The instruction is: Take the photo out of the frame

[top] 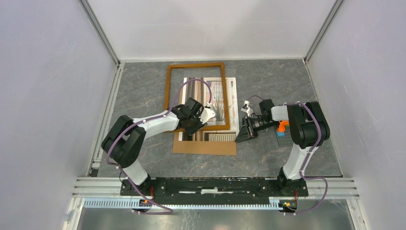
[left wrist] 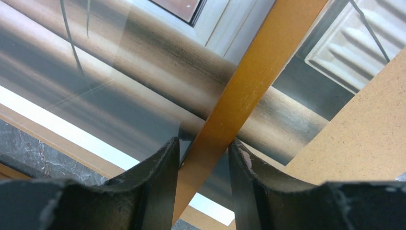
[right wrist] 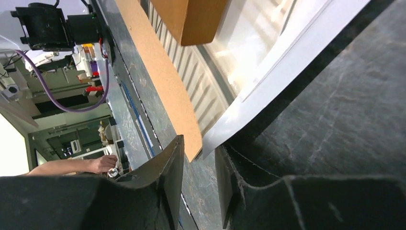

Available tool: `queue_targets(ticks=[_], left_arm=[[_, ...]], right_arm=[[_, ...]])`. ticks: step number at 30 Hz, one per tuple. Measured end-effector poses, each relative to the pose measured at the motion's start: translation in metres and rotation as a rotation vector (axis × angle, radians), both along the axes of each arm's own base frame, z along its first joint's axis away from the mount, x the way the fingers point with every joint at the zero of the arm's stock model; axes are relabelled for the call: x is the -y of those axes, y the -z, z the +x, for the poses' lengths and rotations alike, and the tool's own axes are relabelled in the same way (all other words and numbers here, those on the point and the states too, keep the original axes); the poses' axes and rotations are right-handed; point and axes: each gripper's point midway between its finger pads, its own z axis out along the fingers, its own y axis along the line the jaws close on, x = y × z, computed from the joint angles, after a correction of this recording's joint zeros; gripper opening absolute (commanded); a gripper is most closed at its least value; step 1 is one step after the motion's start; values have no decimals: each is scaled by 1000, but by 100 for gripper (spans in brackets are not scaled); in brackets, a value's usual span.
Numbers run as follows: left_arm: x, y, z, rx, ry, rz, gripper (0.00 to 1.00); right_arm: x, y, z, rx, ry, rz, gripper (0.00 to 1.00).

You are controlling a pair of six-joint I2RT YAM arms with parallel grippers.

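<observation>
The frame (top: 194,65) is seen at the middle of the table (top: 268,76), toward the far edge, where its narrow moulding is straddled near the middle of the near rail by the left gripper (left wrist: 205,146). The jaws are parted around the wood, a position judged to be meant for steadying or lifting the moulding while the sheet beneath is freed. The photo (top: 232,96) is shown lying under the frame, no longer squared to it. Its white margin is exposed beyond the right rail and its lower part beyond the near rail, so that an edge is offered for pulling. The brown back panel (top: 203,147) is laid flat nearer the near edge, partly under the photo. At the photo's near-right corner the right gripper (right wrist: 199,142) is held low to the table with its jaws parted a modest way. The corner of the print and the corner of the back panel are framed in the gap, and nothing is seen to be pinched. The removal is judged unfinished, since most of the print is covered by the frame. A small orange and blue piece (top: 282,127) is visible beside the right arm, toward the right edge.
</observation>
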Motion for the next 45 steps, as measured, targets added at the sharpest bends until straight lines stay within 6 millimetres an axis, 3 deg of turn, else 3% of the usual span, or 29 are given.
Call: queue_targets(ticks=[9, 11, 13, 14, 22, 26, 31, 35, 42, 45], left_arm=[[-1, -1, -1, 7, 21, 3, 49], [-1, -1, -1, 7, 21, 3, 49], [-1, -1, -1, 8, 21, 3, 50], [-1, -1, -1, 8, 21, 4, 50], [-1, -3, -1, 10, 22, -1, 53], [2, -7, -7, -8, 38, -24, 47], [9, -34, -19, 0, 112, -103, 43], [19, -51, -29, 23, 204, -156, 37], [18, -35, -48, -37, 293, -126, 18], [20, -29, -53, -42, 335, -113, 15]], right_arm=[[-4, 1, 22, -33, 53, 1, 34], [-4, 1, 22, -38, 57, 1, 22], [-3, 4, 23, -40, 61, -9, 2], [-3, 7, 24, -40, 63, -16, 0], [-1, 4, 27, -2, 57, -22, 0], [-2, -15, 32, 83, 34, -9, 0], [-2, -45, 37, 186, -20, 14, 0], [0, -58, 28, 230, -65, 24, 0], [13, -67, 13, 236, -87, 4, 0], [25, -67, 14, 260, -72, -44, 0]])
